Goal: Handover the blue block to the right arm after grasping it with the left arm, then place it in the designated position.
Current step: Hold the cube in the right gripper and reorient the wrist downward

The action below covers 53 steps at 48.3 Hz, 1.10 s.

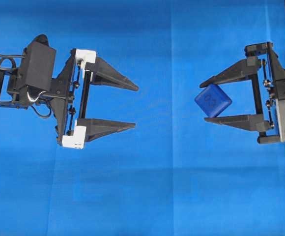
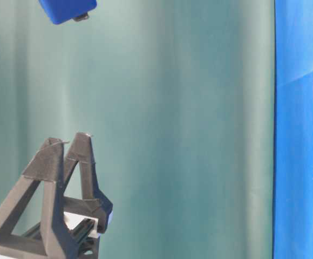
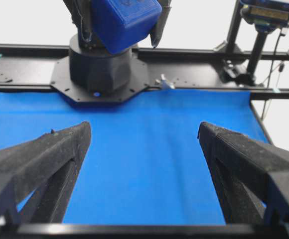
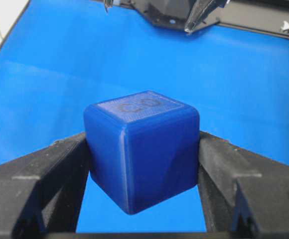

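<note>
Blue block pinched in the right hand, left hand spread wide with nothing in it.

The worktop (image 1: 147, 196), covered in bright blue cloth, lies bare all around both hands, with open cloth between them and on every side. The left arm (image 1: 32, 73) reaches in from one side, and its left hand (image 1: 135, 107) has its fingers spread as wide as they go, gripping nothing and touching nothing. Facing it, well apart across the cloth, the right arm (image 1: 280, 98) carries the right hand (image 1: 202, 100), half closed and clamped on the blue block (image 1: 213, 100). The block sits tilted between the fingertips, its marked face turned up, held off the cloth.
</note>
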Motion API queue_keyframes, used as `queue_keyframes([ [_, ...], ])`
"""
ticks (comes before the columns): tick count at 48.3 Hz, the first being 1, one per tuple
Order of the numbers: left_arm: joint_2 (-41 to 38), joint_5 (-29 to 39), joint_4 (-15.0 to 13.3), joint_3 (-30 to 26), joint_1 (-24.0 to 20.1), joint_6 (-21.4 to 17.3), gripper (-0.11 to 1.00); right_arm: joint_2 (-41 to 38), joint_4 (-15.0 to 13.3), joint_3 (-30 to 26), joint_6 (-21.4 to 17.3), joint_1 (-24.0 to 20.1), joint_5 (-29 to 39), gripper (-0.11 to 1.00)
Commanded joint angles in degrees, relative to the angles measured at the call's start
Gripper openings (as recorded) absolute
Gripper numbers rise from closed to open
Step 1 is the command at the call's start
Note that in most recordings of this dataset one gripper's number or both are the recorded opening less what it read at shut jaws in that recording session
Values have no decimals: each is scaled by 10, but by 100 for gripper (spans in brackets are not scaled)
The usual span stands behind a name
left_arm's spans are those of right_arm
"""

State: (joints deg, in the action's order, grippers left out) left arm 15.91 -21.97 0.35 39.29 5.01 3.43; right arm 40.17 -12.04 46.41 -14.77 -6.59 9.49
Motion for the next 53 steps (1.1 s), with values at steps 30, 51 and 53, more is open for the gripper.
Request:
queue_keyframes([
  [30, 12, -3, 0, -11, 2, 0, 93, 4, 1, -6, -1, 1, -4, 46],
  [51, 11, -4, 0, -11, 2, 0, 93, 3, 4, -6, -5, 1, 28, 46],
  [53, 11, -4, 0, -11, 2, 0, 93, 4, 7, -6, -5, 1, 36, 46],
])
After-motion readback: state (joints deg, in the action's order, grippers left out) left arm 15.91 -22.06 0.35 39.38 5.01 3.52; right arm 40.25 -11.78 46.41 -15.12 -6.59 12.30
